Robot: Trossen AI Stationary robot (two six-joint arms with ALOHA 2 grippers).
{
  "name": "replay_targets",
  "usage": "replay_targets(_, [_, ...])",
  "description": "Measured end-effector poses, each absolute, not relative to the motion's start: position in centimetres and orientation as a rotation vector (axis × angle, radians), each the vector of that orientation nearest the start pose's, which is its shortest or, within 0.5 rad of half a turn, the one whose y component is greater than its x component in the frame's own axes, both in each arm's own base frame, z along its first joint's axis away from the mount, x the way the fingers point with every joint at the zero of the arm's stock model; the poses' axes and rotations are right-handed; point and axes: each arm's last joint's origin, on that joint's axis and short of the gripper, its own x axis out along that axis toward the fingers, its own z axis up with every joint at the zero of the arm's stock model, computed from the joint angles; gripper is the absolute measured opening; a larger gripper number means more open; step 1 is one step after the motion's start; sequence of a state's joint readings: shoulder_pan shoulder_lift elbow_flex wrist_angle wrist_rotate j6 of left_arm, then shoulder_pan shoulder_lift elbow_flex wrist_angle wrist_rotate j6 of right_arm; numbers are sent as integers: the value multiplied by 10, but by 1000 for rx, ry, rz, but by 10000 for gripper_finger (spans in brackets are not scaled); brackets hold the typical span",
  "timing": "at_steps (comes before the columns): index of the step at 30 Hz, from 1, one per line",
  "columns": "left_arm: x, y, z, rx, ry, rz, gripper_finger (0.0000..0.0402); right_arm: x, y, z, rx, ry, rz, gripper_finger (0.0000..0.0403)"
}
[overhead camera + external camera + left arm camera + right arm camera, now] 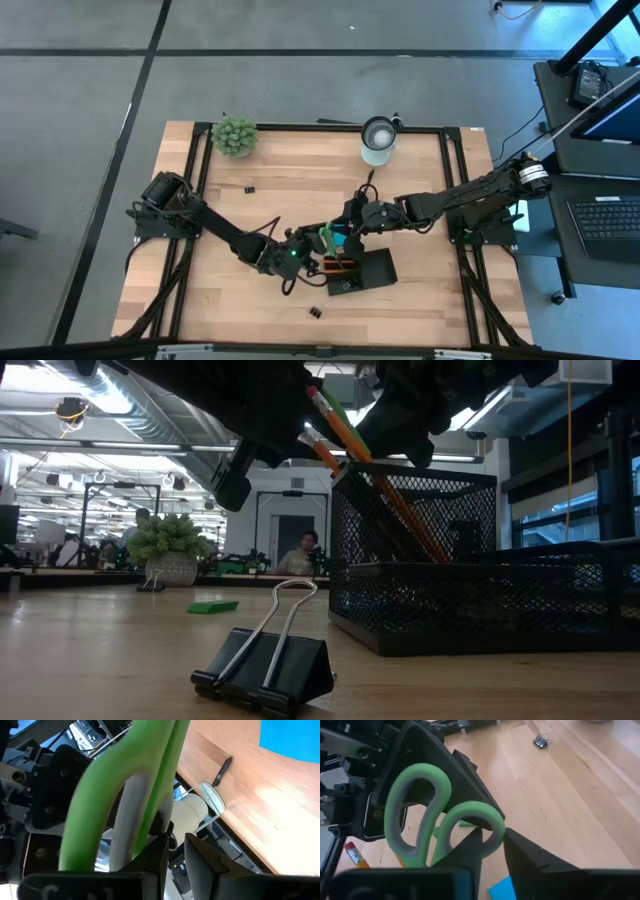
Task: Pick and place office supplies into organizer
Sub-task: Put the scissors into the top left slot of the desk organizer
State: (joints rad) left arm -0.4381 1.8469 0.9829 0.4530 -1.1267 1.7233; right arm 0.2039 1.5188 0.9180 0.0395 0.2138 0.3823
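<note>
- Scissors (435, 815), green-handled, are held up off the desk between the two grippers, above the organizer (362, 272) near the middle of the desk's front edge.
- Right gripper (492, 842): its two dark fingers are drawn in narrow on the lower rim of one green handle loop, pinching it, as the right wrist view shows.
- Left gripper (175, 850): its fingers are narrow too, clamped on the scissors from the other side; in the left wrist view the green handle fills the space right above the fingers.
- From above, both arms meet over the organizer, the left arm reaching in from the desk's left edge, the right arm from its right edge.
- Organizer: a black mesh tray with a taller mesh cup section; orange pencils (375, 470) stand tilted in that taller part, erasers up.
- A blue note pad (292, 740) lies on the wood, just beside the grippers.
- One black binder clip (265, 665) lies near the desk's front edge, just left of the organizer; another (248, 189) sits well apart, toward the back left.
- A small green block (213, 606) lies flat on the desk behind the clip.
- The plant ball (233, 136) sits at the back left corner, the white cup (378, 141) along the back edge.
</note>
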Motion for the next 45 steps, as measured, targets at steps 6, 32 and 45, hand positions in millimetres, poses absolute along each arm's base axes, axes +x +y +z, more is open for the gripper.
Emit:
replay_targets(6, [346,-133,178,1925,840,259,58,318,60,227,258,538,-110,36])
replay_targets(32, [331,-140,212,1664,752,448,59,317,63,227,252,536,-106,25])
replay_targets(45, [310,-131,254,881,497,900,58,314,86,230,94,509,9,25])
